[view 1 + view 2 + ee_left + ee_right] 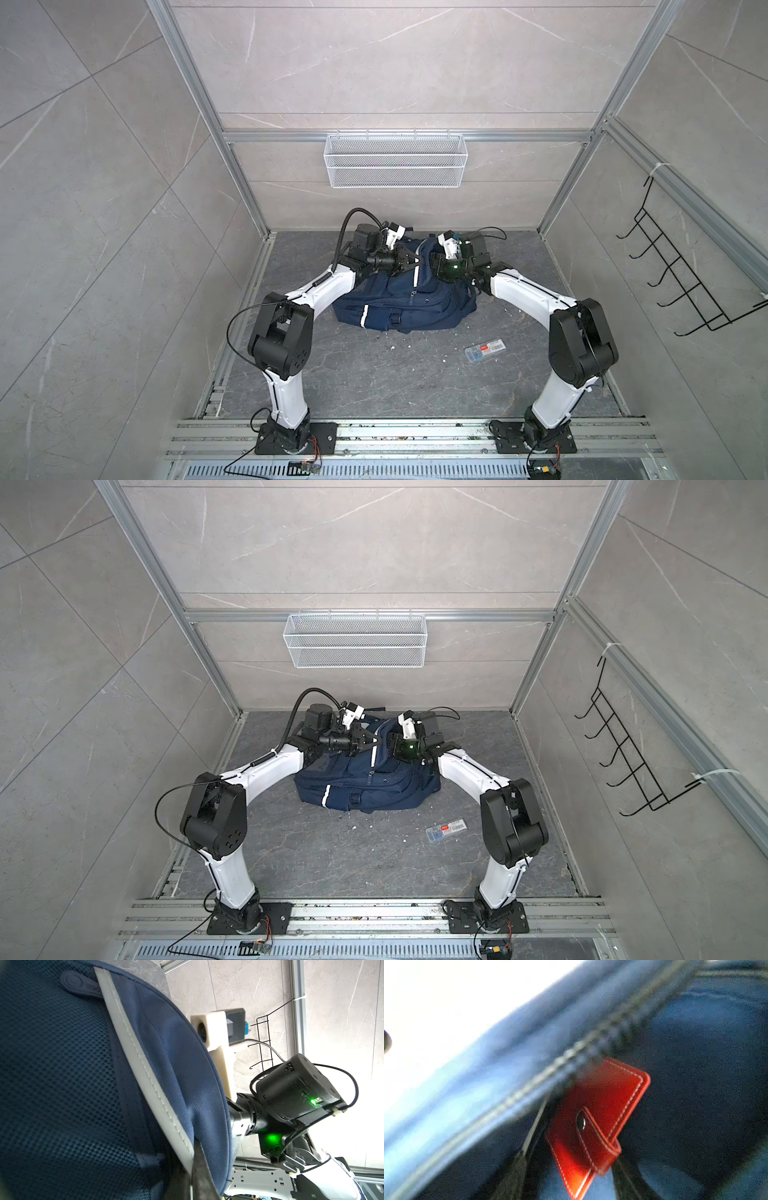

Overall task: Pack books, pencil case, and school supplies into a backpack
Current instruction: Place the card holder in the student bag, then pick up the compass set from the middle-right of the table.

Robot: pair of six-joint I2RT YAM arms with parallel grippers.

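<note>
Red case (596, 1118) is framed by the right gripper's (569, 1156) parted jaws inside the backpack (399, 303), rim clamped by the left gripper (419, 262).

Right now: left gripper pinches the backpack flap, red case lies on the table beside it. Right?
One slip: the red case is inside the backpack, not on the table, as the right wrist view shows. The left gripper does pinch the flap.

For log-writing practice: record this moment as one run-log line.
left gripper: shut on backpack | right gripper: open, inside backpack | red case: between its jaws
</note>
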